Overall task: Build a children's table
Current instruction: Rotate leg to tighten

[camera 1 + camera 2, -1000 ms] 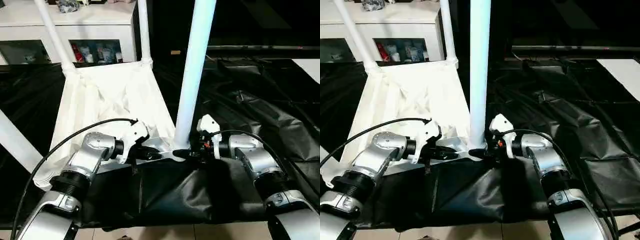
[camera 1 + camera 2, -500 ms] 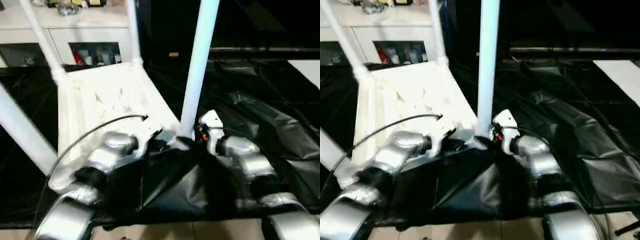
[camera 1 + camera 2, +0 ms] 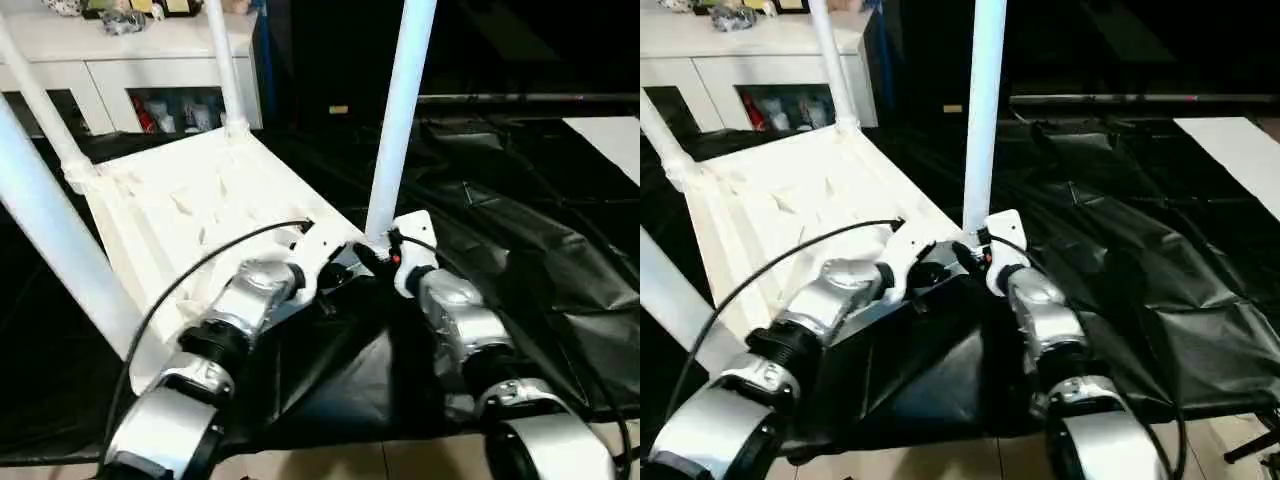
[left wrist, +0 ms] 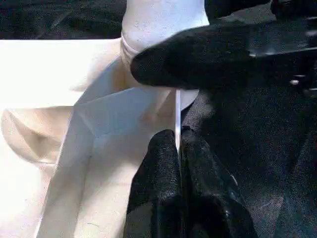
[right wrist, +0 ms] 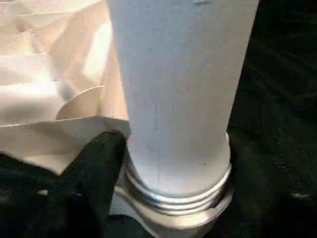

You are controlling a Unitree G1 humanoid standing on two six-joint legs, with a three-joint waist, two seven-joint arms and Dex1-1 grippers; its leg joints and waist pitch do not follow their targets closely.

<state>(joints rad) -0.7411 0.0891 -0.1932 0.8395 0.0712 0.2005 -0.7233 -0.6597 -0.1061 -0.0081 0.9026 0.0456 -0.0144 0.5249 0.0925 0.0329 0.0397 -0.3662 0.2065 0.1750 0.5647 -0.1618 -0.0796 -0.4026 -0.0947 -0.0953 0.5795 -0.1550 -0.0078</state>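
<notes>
Left hand [image 4: 177,148], clenched on thin white rim of upturned tabletop [image 3: 190,215] near its front corner. Right hand [image 3: 385,255], at base of nearest leg [image 3: 400,120], one black finger [image 4: 198,59] against leg just above socket; grip unclear. Tabletop upside down, ribbed underside up, on black sheet [image 3: 520,210]. Two other legs [image 3: 225,65] upright in far corner sockets, third at near left corner. White cabinet [image 3: 120,60] behind.

Black sheeting [image 3: 520,220] covers the work table before a white cabinet [image 3: 120,70].
</notes>
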